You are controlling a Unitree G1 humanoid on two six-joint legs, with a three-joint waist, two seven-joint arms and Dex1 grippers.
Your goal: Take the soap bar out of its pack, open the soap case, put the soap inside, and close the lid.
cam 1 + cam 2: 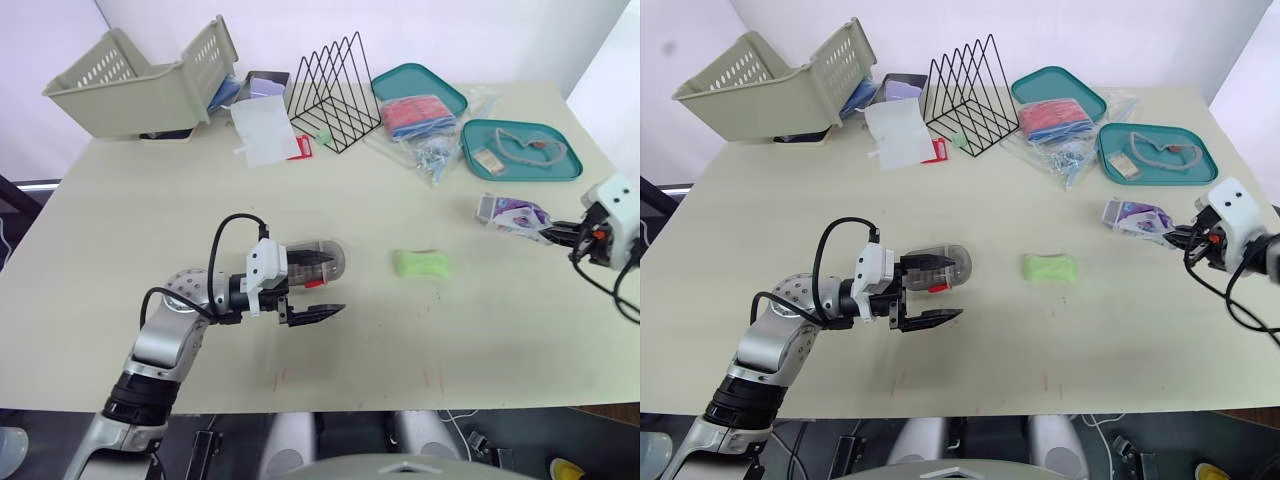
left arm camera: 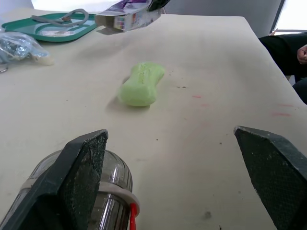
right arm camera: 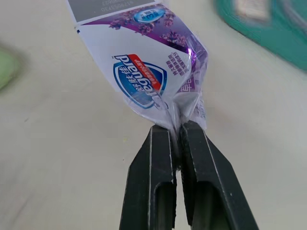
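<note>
Lying bare on the surface (image 1: 450,340), the green soap bar (image 1: 420,263) sits between the clear case (image 1: 322,260) and the pack (image 1: 512,213). The right tool (image 3: 176,132) is clamped on the pack's crimped end. The left tool (image 1: 318,288) is wide open and empty, just beside the case. The soap looks rigid and probably slick, so it is best gripped across its narrow waist.

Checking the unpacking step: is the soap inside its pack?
No, the soap lies bare on the table, apart from the pack pinched in the right gripper.
</note>
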